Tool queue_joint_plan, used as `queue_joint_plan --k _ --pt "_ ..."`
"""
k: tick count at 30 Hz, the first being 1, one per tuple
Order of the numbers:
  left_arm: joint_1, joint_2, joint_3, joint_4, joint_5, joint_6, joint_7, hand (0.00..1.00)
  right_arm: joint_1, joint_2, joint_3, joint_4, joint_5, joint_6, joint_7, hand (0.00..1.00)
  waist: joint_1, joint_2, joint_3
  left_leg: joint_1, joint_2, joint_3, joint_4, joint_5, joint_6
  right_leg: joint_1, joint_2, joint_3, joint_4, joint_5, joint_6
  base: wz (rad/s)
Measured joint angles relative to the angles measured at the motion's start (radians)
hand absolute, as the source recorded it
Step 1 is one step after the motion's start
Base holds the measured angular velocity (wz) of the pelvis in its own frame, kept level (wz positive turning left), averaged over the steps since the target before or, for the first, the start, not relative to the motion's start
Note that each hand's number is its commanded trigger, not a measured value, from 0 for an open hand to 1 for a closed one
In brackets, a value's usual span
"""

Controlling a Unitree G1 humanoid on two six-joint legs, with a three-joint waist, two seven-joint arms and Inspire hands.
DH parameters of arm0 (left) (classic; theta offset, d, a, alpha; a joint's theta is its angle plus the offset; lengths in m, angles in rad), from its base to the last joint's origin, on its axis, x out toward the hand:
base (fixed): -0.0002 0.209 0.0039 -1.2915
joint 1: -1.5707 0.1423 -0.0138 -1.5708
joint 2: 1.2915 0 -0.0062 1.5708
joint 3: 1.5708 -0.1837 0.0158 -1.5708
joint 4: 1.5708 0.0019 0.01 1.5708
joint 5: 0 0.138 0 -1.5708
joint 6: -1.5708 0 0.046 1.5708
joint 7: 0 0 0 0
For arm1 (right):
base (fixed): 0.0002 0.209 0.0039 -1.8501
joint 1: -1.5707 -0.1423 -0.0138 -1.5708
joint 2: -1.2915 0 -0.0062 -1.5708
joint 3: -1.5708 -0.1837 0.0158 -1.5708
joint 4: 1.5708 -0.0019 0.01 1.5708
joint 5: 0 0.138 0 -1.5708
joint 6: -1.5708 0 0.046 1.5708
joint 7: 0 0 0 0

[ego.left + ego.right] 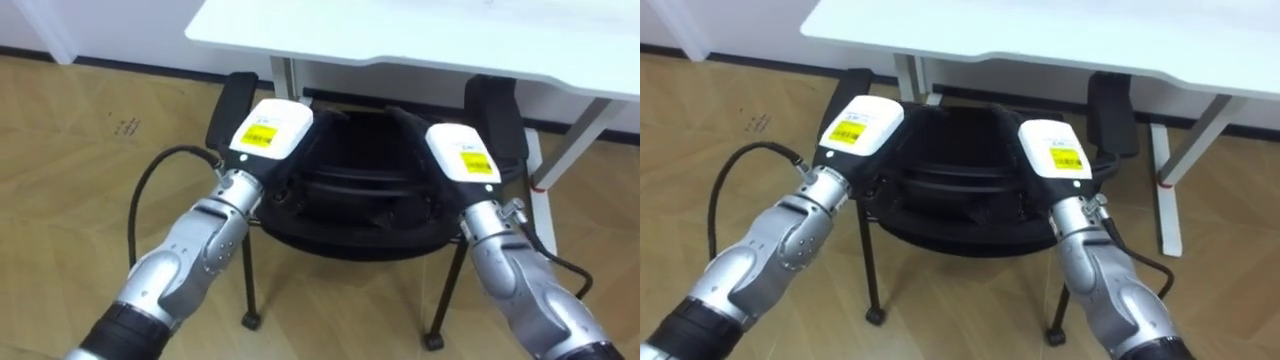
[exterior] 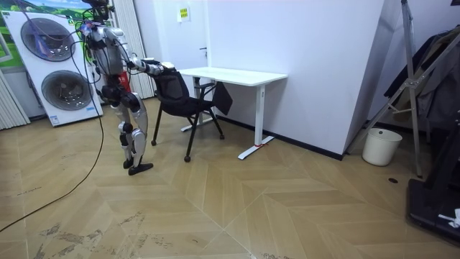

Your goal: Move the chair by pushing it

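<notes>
Here's the chair (image 1: 360, 200), centre of the eye views: black, with a rounded, dished seat, a curved dark backrest and thin dark metal legs (image 1: 248, 290) ending in small round feet. Its back is towards the robot and its seat faces the desk, so its front-to-back axis runs straight up the frame. The two flat, padded armrests (image 1: 232, 105) reach up towards the desk's near edge. On the top of the backrest, left of centre, sits the left hand (image 1: 268, 130), its smooth white back turned to the camera; whether it grips the backrest or only presses on it, I can't tell. The right hand (image 1: 462, 152) is on the same rail at the right, and its hold is just as hidden. Both silvery forearms come up from the lower corners. Above the chair, across the top of the frame, lies the desk (image 1: 400, 30), a flat, glossy white slab on slim white legs. Below is the floor (image 1: 80, 150) of pale herringbone wood. In the room view the robot stands upright at left, arms out to the chair, with stacked washing machines (image 2: 50, 65) behind it and a white bin (image 2: 381, 146) far right.
</notes>
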Motion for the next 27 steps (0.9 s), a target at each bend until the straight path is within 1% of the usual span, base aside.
queue_joint_plan --k 1,2,3,4,5,6,7,8,9,10,11,12,13,14,15,16,17,18,19,20,21,22,23,24,25,26,27 --pt "0.000 0.009 0.004 0.000 0.000 -0.021 0.018 0.00 0.007 -0.001 -0.021 0.000 0.000 -0.013 0.004 0.00 0.004 0.005 -0.0030 0.000 0.000 -0.001 -0.001 0.000 0.000 0.000 0.002 0.002 -0.004 0.003 0.000 0.00" --pt "0.000 0.016 0.005 0.001 0.001 -0.027 0.019 0.00 0.008 0.000 -0.031 0.000 -0.002 -0.020 0.009 0.00 0.004 0.007 -0.0035 0.000 0.000 -0.001 -0.002 0.000 0.000 0.000 0.002 0.002 -0.005 0.004 0.000 0.00" --pt "0.000 0.032 0.011 0.001 0.001 -0.043 0.025 0.00 0.008 -0.002 -0.037 0.000 -0.002 -0.032 0.011 0.00 0.001 0.009 -0.0037 0.000 0.003 -0.002 0.000 0.000 0.000 -0.001 0.005 0.002 -0.009 0.009 -0.001 -0.07" --pt "0.000 0.049 0.023 0.001 0.011 -0.072 0.030 0.00 0.010 -0.006 -0.043 -0.008 -0.006 -0.045 0.012 0.00 -0.001 0.009 -0.0038 -0.001 0.007 0.001 0.003 0.000 0.000 -0.004 0.009 0.003 -0.011 0.015 -0.003 -0.09" --pt "0.000 0.055 0.037 0.001 0.025 -0.094 0.030 0.00 0.016 -0.017 -0.049 -0.025 -0.013 -0.051 0.016 0.00 -0.001 0.009 -0.0038 -0.001 0.008 0.002 0.002 0.000 0.000 -0.005 0.011 0.005 -0.014 0.020 -0.004 -0.11" --pt "0.000 0.070 0.065 0.001 0.054 -0.141 0.030 0.00 0.043 -0.051 -0.077 -0.078 -0.045 -0.079 0.029 0.00 0.003 0.010 -0.0040 0.001 0.009 0.006 0.000 0.001 -0.001 -0.004 0.014 0.012 -0.018 0.024 -0.004 -0.11" --pt "0.000 0.093 0.086 0.001 0.077 -0.181 0.034 0.00 0.068 -0.103 -0.092 -0.122 -0.066 -0.109 0.030 0.00 0.007 0.010 -0.0040 0.014 0.010 0.010 -0.006 0.000 -0.001 0.010 0.018 0.017 -0.028 0.031 -0.003 -0.12" --pt "0.000 0.105 0.088 0.003 0.085 -0.196 0.037 0.00 0.075 -0.127 -0.099 -0.133 -0.068 -0.123 0.030 0.00 0.007 0.010 -0.0039 0.024 0.010 0.014 -0.014 0.001 -0.001 0.019 0.020 0.023 -0.035 0.035 -0.003 -0.15" --pt "0.000 0.136 0.094 0.003 0.098 -0.228 0.054 0.00 0.084 -0.170 -0.135 -0.163 -0.067 -0.152 0.029 0.00 0.015 0.009 -0.0036 0.040 0.010 0.021 -0.024 0.001 -0.001 0.030 0.021 0.030 -0.041 0.037 -0.002 -0.24" --pt "-0.001 0.184 0.109 -0.001 0.100 -0.273 0.074 0.00 0.084 -0.221 -0.177 -0.189 -0.059 -0.177 0.021 0.00 0.026 0.009 -0.0034 0.054 0.012 0.029 -0.032 0.002 -0.004 0.038 0.025 0.043 -0.050 0.044 -0.002 -0.27" --pt "-0.002 0.210 0.126 -0.008 0.100 -0.292 0.098 0.00 0.084 -0.242 -0.206 -0.202 -0.039 -0.184 0.005 0.00 0.032 0.009 -0.0034 0.059 0.012 0.031 -0.035 0.003 -0.005 0.042 0.028 0.047 -0.056 0.048 -0.003 -0.17" --pt "-0.003 0.250 0.187 -0.036 0.099 -0.311 0.172 0.00 0.081 -0.266 -0.291 -0.233 -0.002 -0.183 -0.032 0.00 0.029 0.010 -0.0030 0.063 0.015 0.030 -0.037 0.004 -0.007 0.055 0.035 0.046 -0.078 0.056 -0.003 0.08" --pt "-0.043 0.259 0.299 -0.057 0.096 -0.302 0.282 0.00 0.071 -0.287 -0.403 -0.252 0.046 -0.183 -0.071 0.00 0.026 0.007 -0.0015 0.071 0.014 0.029 -0.042 0.004 -0.007 0.067 0.038 0.044 -0.094 0.060 -0.003 0.17" --pt "-0.072 0.263 0.344 -0.061 0.090 -0.290 0.328 0.00 0.055 -0.298 -0.446 -0.256 0.067 -0.178 -0.087 0.00 0.025 0.006 -0.0009 0.076 0.013 0.030 -0.048 0.005 -0.008 0.072 0.039 0.047 -0.100 0.060 -0.002 0.07" --pt "-0.144 0.287 0.437 -0.058 0.053 -0.264 0.433 0.00 -0.002 -0.334 -0.511 -0.258 0.122 -0.162 -0.119 0.00 0.023 0.004 0.0003 0.090 0.012 0.040 -0.060 0.005 -0.009 0.079 0.039 0.058 -0.106 0.060 0.000 -0.14" --pt "-0.217 0.327 0.510 -0.061 -0.017 -0.246 0.526 0.00 -0.038 -0.385 -0.580 -0.267 0.178 -0.153 -0.155 0.00 0.023 0.001 -0.0008 0.108 0.012 0.056 -0.076 0.006 -0.009 0.089 0.041 0.072 -0.119 0.060 0.005 -0.27" --pt "-0.239 0.354 0.549 -0.066 -0.049 -0.240 0.568 0.00 -0.045 -0.411 -0.616 -0.280 0.203 -0.150 -0.171 0.00 0.026 0.000 -0.0021 0.117 0.011 0.064 -0.084 0.006 -0.009 0.089 0.042 0.087 -0.119 0.059 0.008 -0.46" --pt "-0.248 0.424 0.639 -0.087 -0.105 -0.228 0.647 0.00 -0.052 -0.472 -0.680 -0.308 0.250 -0.145 -0.205 0.00 0.024 -0.004 -0.0002 0.140 0.010 0.089 -0.100 0.006 -0.010 0.093 0.042 0.111 -0.119 0.058 0.009 -0.47" --pt "-0.236 0.489 0.718 -0.096 -0.151 -0.215 0.716 0.00 -0.049 -0.530 -0.740 -0.319 0.304 -0.145 -0.243 0.00 0.014 -0.003 -0.0019 0.158 0.006 0.099 -0.110 0.007 -0.011 0.110 0.038 0.113 -0.126 0.058 0.009 -0.37" --pt "-0.226 0.519 0.753 -0.097 -0.176 -0.206 0.743 0.00 -0.043 -0.555 -0.771 -0.319 0.335 -0.145 -0.261 0.00 -0.001 -0.006 -0.0043 0.163 0.004 0.099 -0.109 0.007 -0.011 0.117 0.039 0.118 -0.132 0.057 0.011 -0.16" --pt "-0.199 0.579 0.816 -0.098 -0.226 -0.196 0.791 0.00 -0.027 -0.605 -0.835 -0.310 0.399 -0.146 -0.302 0.00 -0.007 -0.010 -0.0100 0.173 0.000 0.100 -0.108 0.006 -0.012 0.124 0.039 0.132 -0.137 0.053 0.015 -0.23" --pt "-0.166 0.637 0.876 -0.094 -0.272 -0.184 0.832 0.00 -0.018 -0.659 -0.901 -0.290 0.446 -0.142 -0.346 0.00 -0.013 -0.013 -0.0113 0.182 -0.002 0.109 -0.112 0.002 -0.016 0.127 0.039 0.140 -0.138 0.053 0.015 -0.26" --pt "-0.139 0.663 0.909 -0.092 -0.300 -0.181 0.851 0.00 -0.016 -0.685 -0.931 -0.277 0.467 -0.143 -0.367 0.00 -0.018 -0.013 -0.0113 0.187 -0.003 0.110 -0.118 0.002 -0.016 0.131 0.039 0.140 -0.139 0.053 0.014 -0.21" --pt "-0.075 0.703 0.975 -0.086 -0.338 -0.167 0.888 0.00 -0.013 -0.731 -0.982 -0.252 0.511 -0.142 -0.409 0.00 -0.034 -0.014 -0.0106 0.205 -0.006 0.112 -0.139 0.002 -0.017 0.141 0.038 0.143 -0.145 0.053 0.014 -0.11" --pt "-0.032 0.724 1.015 -0.074 -0.377 -0.158 0.920 0.00 -0.013 -0.760 -1.019 -0.231 0.544 -0.141 -0.456 0.00 -0.044 -0.018 -0.0107 0.221 -0.016 0.111 -0.150 0.002 -0.018 0.153 0.038 0.150 -0.154 0.053 0.015 -0.11" --pt "-0.017 0.732 1.029 -0.065 -0.401 -0.155 0.933 0.00 -0.013 -0.772 -1.031 -0.222 0.562 -0.142 -0.480 0.00 -0.042 -0.021 -0.0105 0.225 -0.017 0.112 -0.151 0.002 -0.018 0.157 0.038 0.153 -0.154 0.051 0.017 -0.16" --pt "0.005 0.757 1.061 -0.040 -0.457 -0.154 0.959 0.00 -0.014 -0.801 -1.057 -0.196 0.599 -0.145 -0.524 0.00 -0.053 -0.023 -0.0145 0.219 -0.017 0.114 -0.149 -0.003 -0.025 0.153 0.039 0.161 -0.154 0.044 0.017 0.00"
